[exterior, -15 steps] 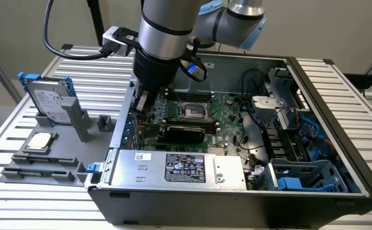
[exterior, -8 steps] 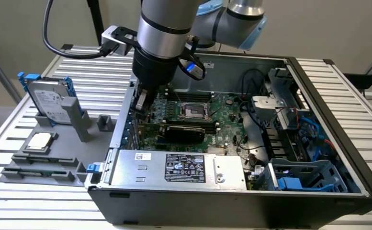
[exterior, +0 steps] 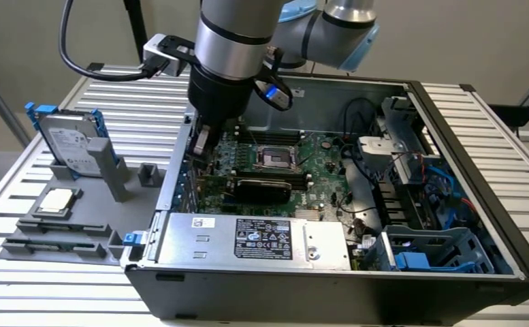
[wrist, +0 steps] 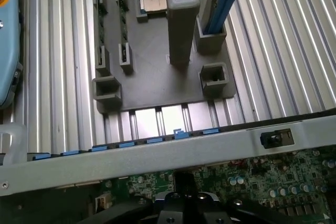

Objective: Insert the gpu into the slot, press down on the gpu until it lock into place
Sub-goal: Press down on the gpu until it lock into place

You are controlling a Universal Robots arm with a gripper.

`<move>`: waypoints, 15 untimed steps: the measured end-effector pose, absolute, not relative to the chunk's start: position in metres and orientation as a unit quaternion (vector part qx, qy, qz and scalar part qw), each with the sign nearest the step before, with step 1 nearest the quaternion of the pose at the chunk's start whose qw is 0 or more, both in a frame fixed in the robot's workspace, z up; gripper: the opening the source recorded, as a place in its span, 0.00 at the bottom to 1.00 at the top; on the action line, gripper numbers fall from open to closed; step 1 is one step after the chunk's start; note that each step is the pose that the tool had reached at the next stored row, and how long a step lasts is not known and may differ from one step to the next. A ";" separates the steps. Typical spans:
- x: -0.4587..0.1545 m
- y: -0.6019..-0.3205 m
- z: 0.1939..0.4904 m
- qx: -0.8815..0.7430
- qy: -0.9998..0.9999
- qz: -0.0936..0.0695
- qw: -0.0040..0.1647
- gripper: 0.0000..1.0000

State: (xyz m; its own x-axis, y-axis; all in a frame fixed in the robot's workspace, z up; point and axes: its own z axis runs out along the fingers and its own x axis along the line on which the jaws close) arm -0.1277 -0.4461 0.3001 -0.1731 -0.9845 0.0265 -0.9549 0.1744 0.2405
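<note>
The arm reaches straight down into the open computer case, its gripper closed with nothing held, over the board's exterior-left edge. One gpu lies seated across the motherboard, beside the one power supply.

The gpu, a flat black card, lies level on the green motherboard near the case's left wall in the exterior view, just nearer than the processor socket.
</note>
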 end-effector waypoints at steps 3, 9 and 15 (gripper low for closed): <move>-0.126 -0.446 0.300 0.640 -0.759 -0.084 0.088 0.11; -0.124 -0.446 0.299 0.644 -0.756 -0.084 0.089 0.11; -0.126 -0.443 0.296 0.644 -0.755 -0.084 0.089 0.11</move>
